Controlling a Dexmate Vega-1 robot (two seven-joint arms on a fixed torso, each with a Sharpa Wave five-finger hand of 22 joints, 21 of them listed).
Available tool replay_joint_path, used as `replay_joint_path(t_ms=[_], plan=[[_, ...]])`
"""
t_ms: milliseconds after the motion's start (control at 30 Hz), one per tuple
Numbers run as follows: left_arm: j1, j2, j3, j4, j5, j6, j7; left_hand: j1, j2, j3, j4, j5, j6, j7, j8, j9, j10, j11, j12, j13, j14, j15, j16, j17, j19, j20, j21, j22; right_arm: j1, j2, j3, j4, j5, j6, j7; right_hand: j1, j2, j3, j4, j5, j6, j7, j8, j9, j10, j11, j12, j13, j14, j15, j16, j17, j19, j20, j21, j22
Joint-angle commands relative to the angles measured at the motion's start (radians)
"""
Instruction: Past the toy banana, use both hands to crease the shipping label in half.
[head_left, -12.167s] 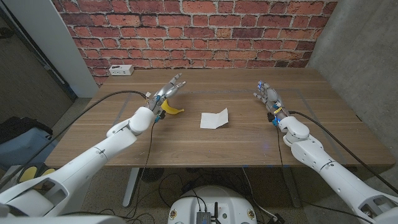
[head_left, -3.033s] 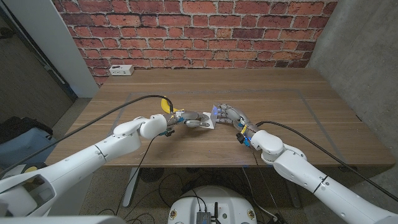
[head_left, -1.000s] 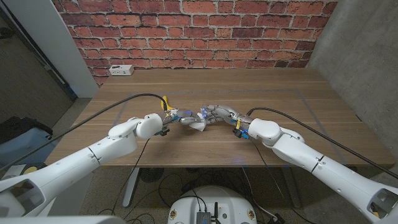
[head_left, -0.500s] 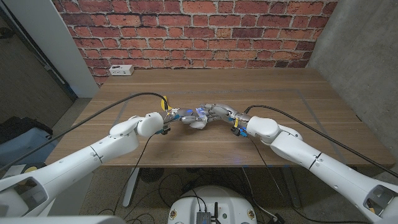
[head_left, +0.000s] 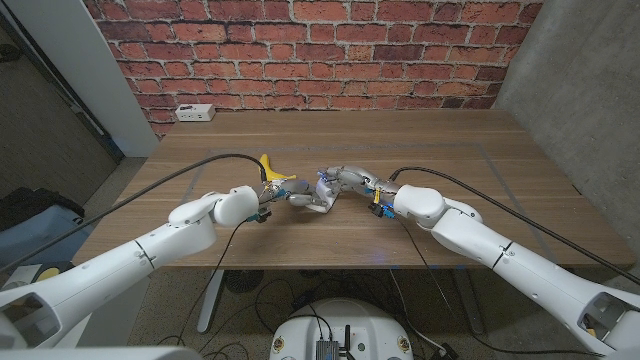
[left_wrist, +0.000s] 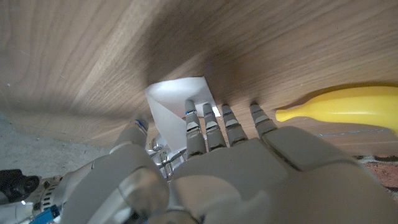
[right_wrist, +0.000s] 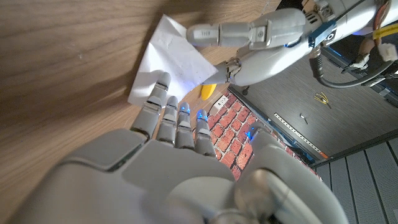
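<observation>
The white shipping label (head_left: 319, 203) lies bent at mid-table between my two hands, one part lifted off the wood. My left hand (head_left: 293, 194) reaches in from the banana's side and pinches the label's edge between fingers and thumb. In the left wrist view the label (left_wrist: 179, 104) curls up under that hand (left_wrist: 249, 168). My right hand (head_left: 347, 182) arches over the other side, fingertips pressing on the label (right_wrist: 171, 59). In the right wrist view the left hand (right_wrist: 261, 34) lies along the label's far edge. The yellow toy banana (head_left: 272, 170) sits just behind my left hand.
The wooden table (head_left: 420, 145) stretches wide behind and to both sides of the hands. A white outlet box (head_left: 195, 113) sits at the back left corner against the brick wall (head_left: 320, 50). Black cables trail from both forearms.
Both hands have moved well in toward mid-table and closer together. The label has bent further between them, with the right hand's fingers now further over it.
</observation>
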Motion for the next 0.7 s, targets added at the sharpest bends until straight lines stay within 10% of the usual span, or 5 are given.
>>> replay_joint_path(t_ms=[33, 467, 567, 600, 700], plan=[[0.028, 0.041, -0.005, -0.111, 0.216, 0.118, 0.026, 0.014, -0.019, -0.007, -0.006, -0.005, -0.049, -0.001, -0.008, 0.002, -0.021, 0.003, -0.004, 0.003, -0.021, 0.003, -0.003, 0.004, -0.012, 0.008, 0.000, -0.004, -0.056, -0.019, 0.038, -0.059, -0.022, -0.017, -0.097, 0.006, 0.000, 0.004, -0.003, 0.009, 0.018, 0.010, 0.009, 0.004, 0.017, 0.011, 0.014, 0.002, 0.013, -0.007, 0.012, 0.000, 0.009, 0.002, 0.011, 0.004], [0.028, 0.022, -0.012, -0.112, 0.236, 0.126, -0.033, 0.015, -0.060, -0.036, 0.003, 0.002, -0.013, 0.039, 0.015, 0.001, 0.018, 0.002, 0.019, 0.001, 0.024, -0.034, 0.015, 0.001, 0.040, -0.028, 0.023, -0.002, -0.061, -0.034, 0.033, -0.103, -0.060, -0.067, -0.122, -0.011, 0.010, 0.021, 0.007, 0.010, 0.267, 0.045, 0.055, 0.005, 0.316, 0.039, 0.075, 0.002, 0.288, 0.024, 0.068, 0.005, 0.215, 0.005, 0.053, 0.006], [0.036, 0.026, -0.020, -0.113, 0.229, 0.104, -0.009, 0.012, -0.061, -0.041, 0.007, 0.002, -0.001, 0.044, 0.018, 0.000, 0.031, 0.002, 0.022, 0.000, 0.038, -0.034, 0.017, 0.001, 0.045, -0.032, 0.025, -0.001, -0.061, -0.039, 0.036, -0.114, -0.058, -0.085, -0.123, -0.012, 0.006, 0.021, 0.007, 0.012, 0.282, 0.041, 0.056, 0.004, 0.328, 0.041, 0.074, 0.002, 0.304, 0.032, 0.069, 0.004, 0.230, 0.012, 0.055, 0.006], [0.040, 0.027, -0.023, -0.116, 0.231, 0.101, -0.001, 0.010, -0.059, -0.044, 0.013, 0.004, 0.034, 0.010, 0.026, -0.001, 0.051, 0.000, 0.028, -0.001, 0.048, -0.041, 0.016, 0.000, 0.048, -0.036, 0.027, 0.000, -0.063, -0.039, 0.038, -0.115, -0.056, -0.085, -0.124, -0.013, 0.005, 0.021, 0.007, 0.012, 0.282, 0.037, 0.054, 0.004, 0.331, 0.042, 0.073, 0.002, 0.306, 0.033, 0.068, 0.004, 0.234, 0.013, 0.055, 0.006], [0.040, 0.024, -0.021, -0.125, 0.246, 0.116, -0.013, 0.014, -0.061, -0.059, 0.019, 0.009, 0.203, 0.007, 0.053, -0.002, 0.159, -0.051, 0.053, -0.004, 0.128, -0.083, 0.023, -0.001, 0.082, -0.058, 0.038, 0.000, -0.063, -0.043, 0.038, -0.121, -0.059, -0.091, -0.125, -0.012, 0.000, 0.025, 0.004, 0.017, 0.256, 0.031, 0.033, 0.004, 0.289, 0.040, 0.043, 0.001, 0.277, 0.026, 0.043, 0.003, 0.230, 0.013, 0.045, 0.006]])
